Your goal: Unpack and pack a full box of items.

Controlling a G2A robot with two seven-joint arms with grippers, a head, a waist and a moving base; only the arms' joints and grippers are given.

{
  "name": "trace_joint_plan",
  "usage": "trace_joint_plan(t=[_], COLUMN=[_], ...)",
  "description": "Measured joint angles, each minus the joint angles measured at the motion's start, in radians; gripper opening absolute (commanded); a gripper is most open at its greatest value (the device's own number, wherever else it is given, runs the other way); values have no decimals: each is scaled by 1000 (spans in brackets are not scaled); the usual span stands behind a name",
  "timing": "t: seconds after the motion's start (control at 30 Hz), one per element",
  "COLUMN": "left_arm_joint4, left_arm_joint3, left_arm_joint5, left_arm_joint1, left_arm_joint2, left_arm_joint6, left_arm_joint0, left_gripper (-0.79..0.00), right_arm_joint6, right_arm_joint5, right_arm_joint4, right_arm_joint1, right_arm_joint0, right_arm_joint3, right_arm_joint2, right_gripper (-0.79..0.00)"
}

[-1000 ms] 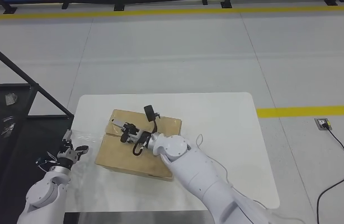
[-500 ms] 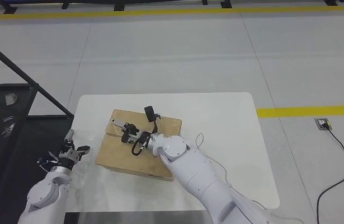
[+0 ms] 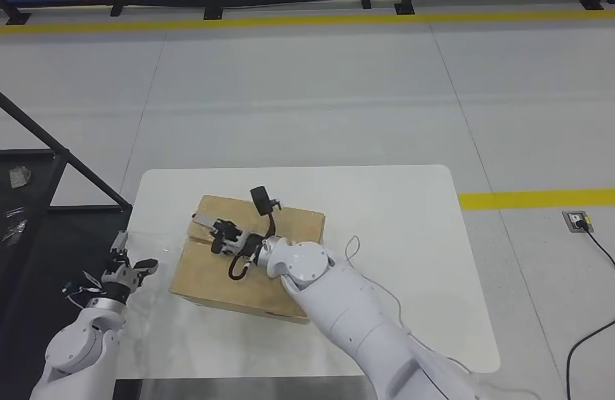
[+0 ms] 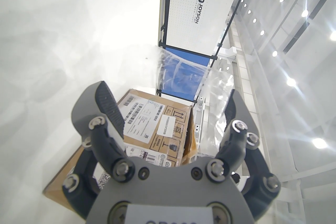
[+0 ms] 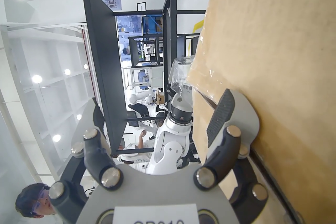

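A brown cardboard box point(image 3: 249, 268) with shipping labels lies on the white table point(image 3: 397, 250), left of its middle. My right gripper point(image 3: 225, 236) rests over the box's top at its left end, open. In the right wrist view this gripper point(image 5: 157, 114) has one fingertip point(image 5: 221, 112) pressed against a cardboard flap point(image 5: 275, 51) and the other out in free air. My left gripper point(image 3: 122, 274) hovers at the table's left edge, apart from the box and open. From the left wrist view the gripper point(image 4: 170, 109) frames the labelled box point(image 4: 157, 125) between its spread fingers.
Crinkled clear plastic point(image 4: 183, 72) lies by the box's left side. A black metal frame point(image 3: 47, 170) stands off the table's left edge. The table's right half point(image 3: 407, 300) is bare apart from a thin cable point(image 3: 355, 248) from the right arm.
The right gripper has slid a little to the left across the box top. The left gripper has shifted slightly at the table's left edge, still open.
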Motion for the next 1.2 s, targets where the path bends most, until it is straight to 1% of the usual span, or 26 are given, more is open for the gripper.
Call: trace_joint_plan(t=[0.43, 0.9, 1.2], left_arm_joint4=[-5, -30, -57], left_arm_joint3=[25, 10, 12], left_arm_joint5=[10, 2, -2], left_arm_joint1=[2, 3, 0], left_arm_joint2=[-10, -27, -33], left_arm_joint6=[8, 8, 46], left_arm_joint0=[-13, 5, 5], left_gripper=[0, 0, 0], right_arm_joint6=[-17, -43, -49], right_arm_joint5=[21, 32, 32], right_arm_joint4=[-25, -62, -77], right_arm_joint1=[-8, -11, -9], right_arm_joint0=[-3, -7, -10], right_arm_joint3=[23, 30, 30], right_arm_joint2=[22, 41, 58], right_gripper=[0, 0, 0])
